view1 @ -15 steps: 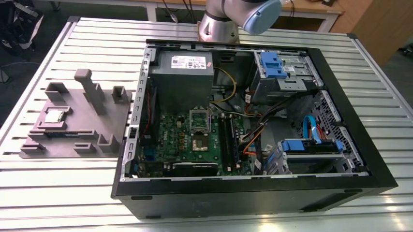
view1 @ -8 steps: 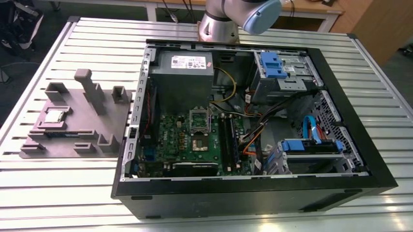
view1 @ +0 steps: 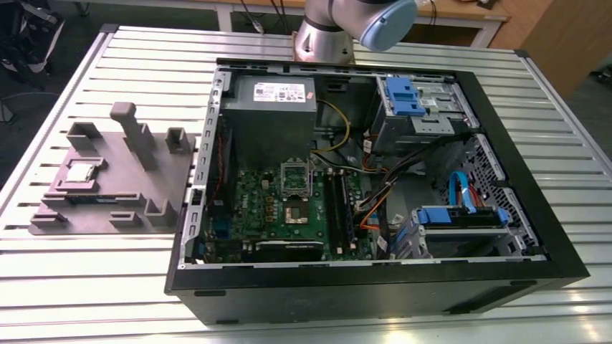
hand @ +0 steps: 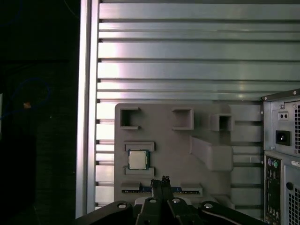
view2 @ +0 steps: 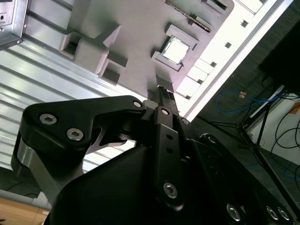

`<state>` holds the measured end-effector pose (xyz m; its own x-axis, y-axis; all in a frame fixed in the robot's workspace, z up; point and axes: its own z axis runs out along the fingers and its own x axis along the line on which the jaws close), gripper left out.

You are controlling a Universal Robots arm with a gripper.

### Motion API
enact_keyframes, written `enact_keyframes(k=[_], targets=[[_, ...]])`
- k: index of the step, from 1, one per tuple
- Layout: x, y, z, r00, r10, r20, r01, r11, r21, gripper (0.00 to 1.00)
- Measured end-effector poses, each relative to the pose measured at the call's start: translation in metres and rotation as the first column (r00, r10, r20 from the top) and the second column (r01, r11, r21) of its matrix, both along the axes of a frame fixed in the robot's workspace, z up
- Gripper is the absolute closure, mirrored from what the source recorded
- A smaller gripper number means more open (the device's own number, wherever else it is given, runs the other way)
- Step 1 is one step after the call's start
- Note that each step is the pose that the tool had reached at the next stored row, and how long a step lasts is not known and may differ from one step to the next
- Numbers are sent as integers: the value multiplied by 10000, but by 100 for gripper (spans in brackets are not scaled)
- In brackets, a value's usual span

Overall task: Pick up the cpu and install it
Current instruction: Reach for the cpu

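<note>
Spanning the scene, a slatted aluminium counter [view1: 86,287] carries everything. The biggest thing on it is an open black computer case [view1: 383,287], lying on its side with its innards facing up. The robot arm [view1: 349,29] rises at the counter's far edge behind the case. Inside the case, a grey power supply [view1: 272,107] sits at the far end, and a green motherboard [view1: 254,208] lies below it, with its socket [view1: 298,209] near the middle of the board.

On the exterior view's left, just beside the case, a grey moulded fixture [view1: 158,190] with blocks and recesses rests flat on the counter. The cpu [view1: 82,172] lies in a square recess of that fixture, silver top up, outside the case and well apart from the socket. It shows in both wrist views [view2: 176,50] [hand: 138,160].

The fingers [hand: 156,186] are among the smaller parts told here. They hang over the fixture near a long slot beside the cpu's recess. They look pressed together [view2: 165,96], grip nothing, and stand clear of the cpu.
</note>
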<state>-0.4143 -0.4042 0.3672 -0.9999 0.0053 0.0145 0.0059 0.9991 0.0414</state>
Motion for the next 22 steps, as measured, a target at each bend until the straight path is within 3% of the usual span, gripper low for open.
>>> enact_keyframes(k=[22], targets=[[-89, 0, -2, 10000, 0, 0, 0, 10000, 0, 90]])
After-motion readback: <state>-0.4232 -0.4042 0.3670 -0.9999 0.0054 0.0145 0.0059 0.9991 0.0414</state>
